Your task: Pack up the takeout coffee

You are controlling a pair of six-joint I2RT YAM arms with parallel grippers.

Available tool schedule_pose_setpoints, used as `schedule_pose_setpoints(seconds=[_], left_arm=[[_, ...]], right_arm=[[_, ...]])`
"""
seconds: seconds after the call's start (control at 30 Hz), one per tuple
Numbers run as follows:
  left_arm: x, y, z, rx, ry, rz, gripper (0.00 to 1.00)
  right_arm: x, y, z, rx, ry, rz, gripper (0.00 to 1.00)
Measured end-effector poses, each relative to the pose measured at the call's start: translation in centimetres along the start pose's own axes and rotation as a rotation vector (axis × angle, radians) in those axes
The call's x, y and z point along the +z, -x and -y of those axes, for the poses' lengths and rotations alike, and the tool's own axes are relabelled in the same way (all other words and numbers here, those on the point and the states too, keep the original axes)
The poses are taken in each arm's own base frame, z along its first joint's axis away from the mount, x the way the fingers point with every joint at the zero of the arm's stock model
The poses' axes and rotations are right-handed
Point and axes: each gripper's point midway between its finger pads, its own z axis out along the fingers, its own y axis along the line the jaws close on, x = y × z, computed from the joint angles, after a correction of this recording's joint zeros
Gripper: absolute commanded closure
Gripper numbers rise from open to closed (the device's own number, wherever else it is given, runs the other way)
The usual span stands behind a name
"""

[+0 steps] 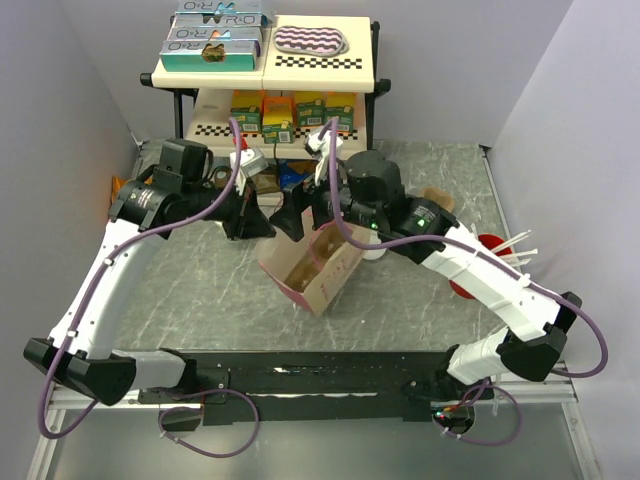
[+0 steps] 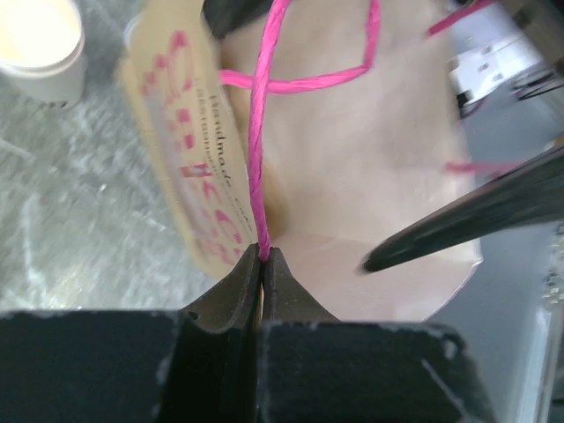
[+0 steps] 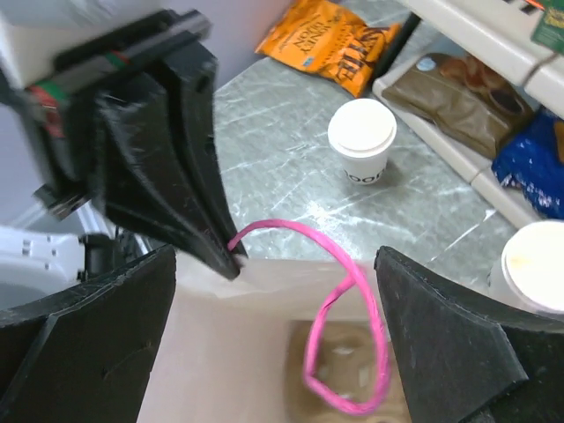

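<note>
Probably light and crushable, the takeout coffee point(image 3: 361, 145) at twelve o'clock wants a mid-wall hold; left gripper point(image 2: 263, 253) pinches the pink handle point(image 2: 256, 132), right gripper point(image 3: 275, 256) gapes.

The left gripper point(image 2: 263, 259) has its two black fingers pressed together on a pink twisted handle point(image 2: 256, 132), which runs straight up from the tips and loops across near the top. Behind it stands a brown paper bag point(image 2: 352, 167), its narrow side printed with blurred pink lettering. From the right a black finger point(image 2: 467, 218) reaches in over the bag, tapering to a point. At the upper left a white cup point(image 2: 40, 48) stands on the grey marbled table point(image 2: 88, 229) — its top pale cream and out of focus.
</note>
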Motion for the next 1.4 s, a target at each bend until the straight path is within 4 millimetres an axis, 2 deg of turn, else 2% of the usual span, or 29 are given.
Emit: schedule_pose_setpoints(seconds=[0.2, 0.3, 0.43, 0.5, 0.57, 0.63, 0.73, 0.83, 1.0, 1.27, 1.4], left_arm=[[-0.7, -1.4, -1.4, 0.080, 0.090, -0.045, 0.99], [-1.5, -1.7, -1.9, 0.144, 0.140, -0.065, 0.99], [-2.3, -1.0, -2.4, 0.247, 0.188, -0.083, 0.99], [-2.2, -1.0, -2.2, 0.294, 0.191, -0.095, 0.99], [-1.4, -1.5, -1.5, 0.342, 0.171, -0.121, 0.99], [-0.3, -3.4, -0.6, 0.371, 0.137, -0.171, 0.99], [1.5, -7.7, 1.1, 0.405, 0.066, -0.274, 0.99], [2.1, -10.0, 2.5, 0.422, 0.015, -0.327, 0.99], [1.7, -9.9, 1.9, 0.437, 0.056, -0.333, 0.99], [0.3, -7.3, 2.3, 0.462, 0.114, -0.287, 0.99], [-0.3, -7.5, 2.5, 0.416, 0.099, -0.287, 0.99]], right_arm=[[-1.7, 0.4, 0.1, -0.066, 0.066, 0.012, 0.00], [-4.5, 1.3, 0.5, -0.124, 0.060, 0.050, 0.00], [-8.4, 3.9, 0.4, -0.247, 0.045, 0.171, 0.00], [-9.5, 3.6, 0.8, -0.299, 0.022, 0.196, 0.00], [-9.5, 2.3, 1.7, -0.327, -0.010, 0.182, 0.00], [-9.2, 0.7, 3.0, -0.343, -0.045, 0.151, 0.00], [-8.2, -1.5, 4.5, -0.350, -0.080, 0.092, 0.00], [-7.3, -3.7, 5.8, -0.347, -0.106, 0.023, 0.00], [-7.5, -3.5, 6.3, -0.355, -0.122, 0.029, 0.00], [-8.5, -3.0, 8.1, -0.343, -0.165, 0.022, 0.00], [-9.3, -2.2, 8.7, -0.349, -0.161, 0.008, 0.00]])
